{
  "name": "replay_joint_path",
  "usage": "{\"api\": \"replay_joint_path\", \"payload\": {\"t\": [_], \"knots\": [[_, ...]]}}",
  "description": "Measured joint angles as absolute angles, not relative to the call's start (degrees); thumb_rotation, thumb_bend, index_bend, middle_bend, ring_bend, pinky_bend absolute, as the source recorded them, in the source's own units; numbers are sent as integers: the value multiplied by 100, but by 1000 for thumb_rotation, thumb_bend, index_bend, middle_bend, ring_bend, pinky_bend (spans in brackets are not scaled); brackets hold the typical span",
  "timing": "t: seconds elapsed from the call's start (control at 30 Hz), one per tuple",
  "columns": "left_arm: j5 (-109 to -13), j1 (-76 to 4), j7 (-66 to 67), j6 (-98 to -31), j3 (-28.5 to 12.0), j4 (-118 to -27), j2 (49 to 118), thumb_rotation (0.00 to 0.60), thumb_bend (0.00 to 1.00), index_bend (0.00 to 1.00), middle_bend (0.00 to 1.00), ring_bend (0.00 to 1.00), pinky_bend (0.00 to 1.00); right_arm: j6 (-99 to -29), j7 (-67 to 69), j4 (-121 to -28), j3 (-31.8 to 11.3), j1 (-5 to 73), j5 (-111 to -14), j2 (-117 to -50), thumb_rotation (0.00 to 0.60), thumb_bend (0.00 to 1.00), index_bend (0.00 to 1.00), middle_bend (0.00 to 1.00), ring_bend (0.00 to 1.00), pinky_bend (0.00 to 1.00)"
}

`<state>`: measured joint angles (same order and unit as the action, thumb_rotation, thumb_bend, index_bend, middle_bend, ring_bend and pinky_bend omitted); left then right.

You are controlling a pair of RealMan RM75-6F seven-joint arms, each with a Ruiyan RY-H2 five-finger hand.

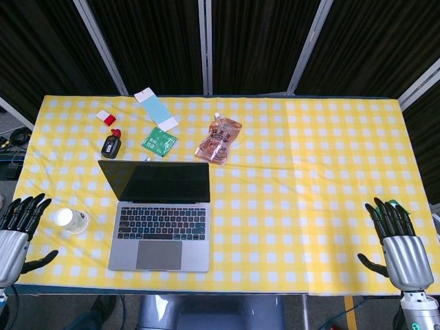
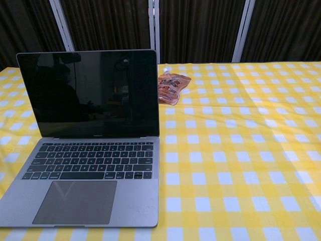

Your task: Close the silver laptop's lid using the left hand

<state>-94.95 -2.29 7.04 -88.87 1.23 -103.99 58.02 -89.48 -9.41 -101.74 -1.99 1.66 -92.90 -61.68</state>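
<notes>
Item: silver laptop (image 1: 161,216), open, resting on the yellow-checked desk (image 1: 309,172) left of centre, near its front edge. Orientation: the long axis runs left to right across the desk; the hinge lies along the far side of the keyboard, the trackpad (image 1: 159,255) faces you, and the dark screen (image 2: 90,93) stands roughly upright, leaning slightly away, with its top edge farthest from you. Handling, as a judgement: a rigid metal shell, moderately heavy, so the base should stay put while the lid pivots on a hinge with some stiffness; the finish looks smooth and likely slippery, and the screen glass is the fragile part. Where to take hold: you need no grasp, so place your fingers over the back of the lid at the middle of its top edge and draw it toward you and down; pushing at a corner could twist the lid or skate the base. Left hand (image 1: 17,234): at the desk's front left corner, fingers extended and apart, holding nothing, well apart from the laptop. Right hand (image 1: 399,244): at the front right edge, likewise spread and empty. Adjacent: a small white cup (image 1: 71,220) sits between your left hand and the laptop, so route above it.
</notes>
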Motion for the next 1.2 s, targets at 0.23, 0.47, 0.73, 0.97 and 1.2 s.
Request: {"api": "replay_joint_path", "payload": {"t": [0.23, 0.47, 0.73, 0.97, 1.2], "knots": [[-9507, -232, 693, -8867, 137, -10396, 5802, 600, 0, 0, 0, 0, 0, -8956, -922, -10181, -199, 159, -9282, -6156, 600, 0, 0, 0, 0, 0], [-9448, -429, 649, -8544, 89, -10385, 5849, 600, 662, 0, 0, 0, 0, -8974, -851, -10227, -224, 153, -9240, -6115, 600, 0, 0, 0, 0, 0], [-9015, -1314, 481, -7530, -466, -10680, 5776, 600, 879, 0, 0, 0, 0, -8887, -749, -10184, -280, 194, -9094, -6095, 600, 0, 0, 0, 0, 0], [-7765, -2557, 772, -6056, -1211, -10832, 5772, 600, 995, 27, 0, 0, 0, -8808, -780, -10137, -323, 227, -8961, -6126, 600, 0, 0, 0, 0, 0], [-6490, -3648, 1305, -5139, -1710, -10424, 6196, 600, 1000, 38, 0, 0, 17, -8681, -927, -10084, -354, 278, -8808, -6202, 600, 0, 0, 0, 0, 0]]}}
